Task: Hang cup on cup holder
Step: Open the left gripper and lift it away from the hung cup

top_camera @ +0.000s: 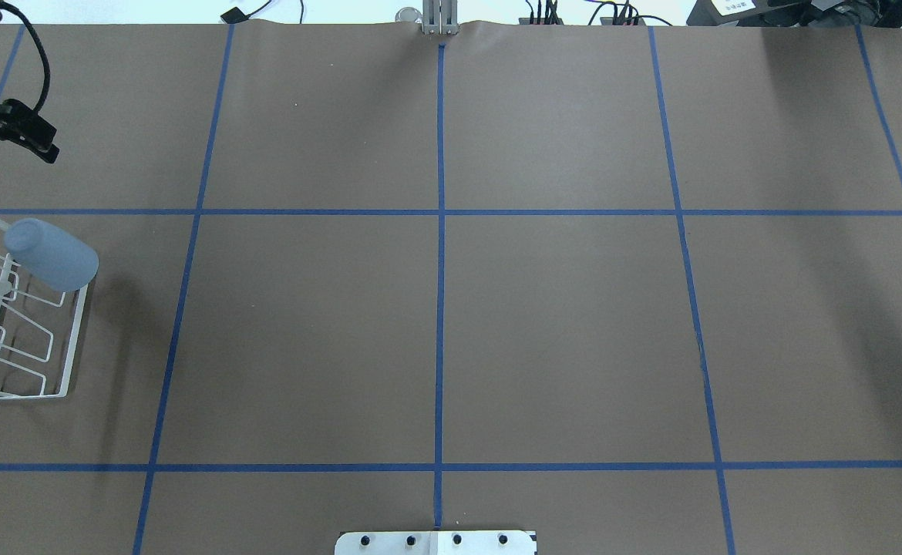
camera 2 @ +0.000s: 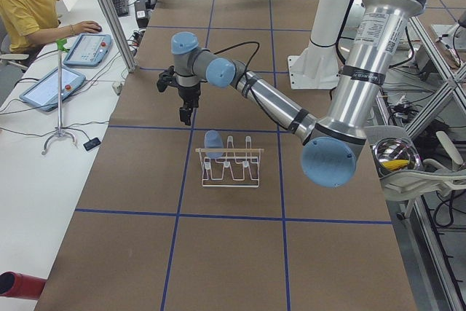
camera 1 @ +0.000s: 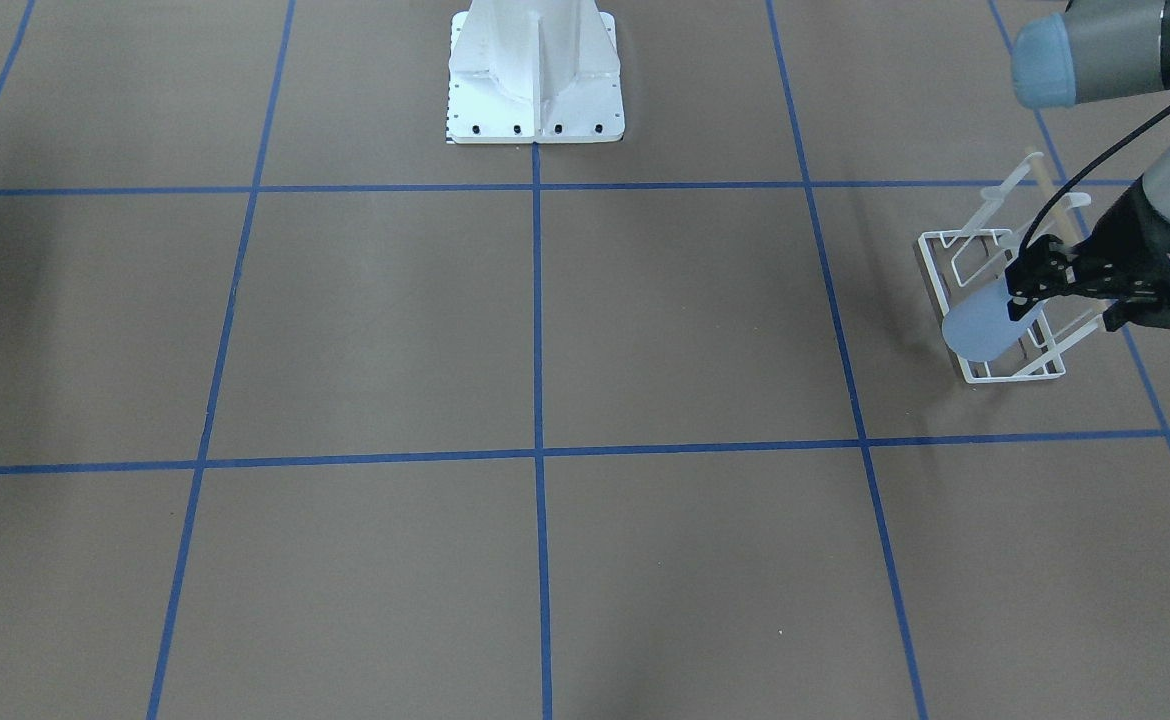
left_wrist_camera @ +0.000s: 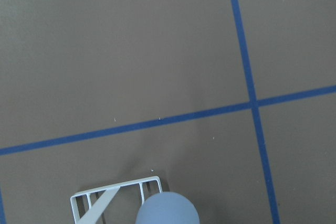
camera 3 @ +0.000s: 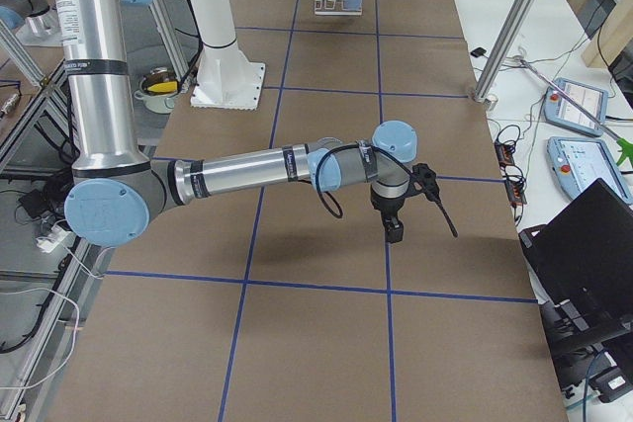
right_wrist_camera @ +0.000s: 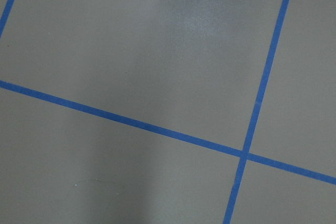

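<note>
Brown paper covers the tabletop [top_camera: 559, 331], ruled into squares by blue tape lines [top_camera: 440, 308]. From overhead, the cup holder [top_camera: 73, 339] stands at the 9 o'clock edge. The cup [top_camera: 52, 254] hangs mouth-down and slanted on the prong at the holder's 12 o'clock end, with its narrow base uppermost.

The left tool [camera 2: 185, 114] is empty. Its fingers look spread in the front-facing view, where it overlaps the cup. The overhead view instead puts it well apart, towards 12 o'clock of the cup, and the left side view shows it hanging above the cup with a gap between them. The left wrist camera catches only the cup's base [left_wrist_camera: 167, 209] and a corner of the holder [left_wrist_camera: 105, 192] at 6 o'clock.

The right tool [camera 3: 395, 232] shows only in the right side view, well above bare paper, and I cannot tell its spread. Its wrist camera sees only tape and paper.

Print on the arm sleeves is too small to read. Only the left side view shows a person in a yellow shirt [camera 2: 29, 5], at 10 o'clock.
</note>
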`<state>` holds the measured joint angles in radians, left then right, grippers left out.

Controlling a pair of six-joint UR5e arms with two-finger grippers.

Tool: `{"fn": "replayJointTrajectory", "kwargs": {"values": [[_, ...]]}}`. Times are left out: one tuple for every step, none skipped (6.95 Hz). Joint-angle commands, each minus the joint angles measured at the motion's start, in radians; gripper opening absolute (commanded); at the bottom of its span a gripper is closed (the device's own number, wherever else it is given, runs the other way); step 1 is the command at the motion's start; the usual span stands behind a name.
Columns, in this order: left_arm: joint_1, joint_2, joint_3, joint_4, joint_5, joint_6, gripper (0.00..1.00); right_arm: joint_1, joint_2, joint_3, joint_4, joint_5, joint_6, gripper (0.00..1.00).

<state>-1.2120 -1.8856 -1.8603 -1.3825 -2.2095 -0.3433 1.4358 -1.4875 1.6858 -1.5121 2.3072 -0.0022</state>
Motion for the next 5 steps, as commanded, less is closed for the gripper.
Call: {"fn": "replayJointTrajectory", "kwargs": {"values": [[-0.163, -0.023, 0.115, 0.022, -0.004, 0.241, 0.98, 0.000, 0.000, -0.002, 0.000, 0.000, 0.001, 1.00], [-0.237, -0.021, 0.216, 0.011, -0.004, 0.371, 0.98, 0.000, 0.001, -0.009, 0.000, 0.000, -0.001, 1.00], [-0.288, 0.009, 0.280, 0.007, -0.006, 0.460, 0.98, 0.000, 0.001, -0.006, 0.001, 0.000, -0.001, 1.00], [-0.319, 0.057, 0.297, -0.012, -0.006, 0.478, 0.98, 0.002, 0.000, -0.006, 0.001, 0.000, -0.001, 1.00], [-0.354, 0.128, 0.287, -0.050, 0.007, 0.480, 0.98, 0.002, -0.002, -0.005, 0.000, 0.000, 0.001, 1.00]]}}
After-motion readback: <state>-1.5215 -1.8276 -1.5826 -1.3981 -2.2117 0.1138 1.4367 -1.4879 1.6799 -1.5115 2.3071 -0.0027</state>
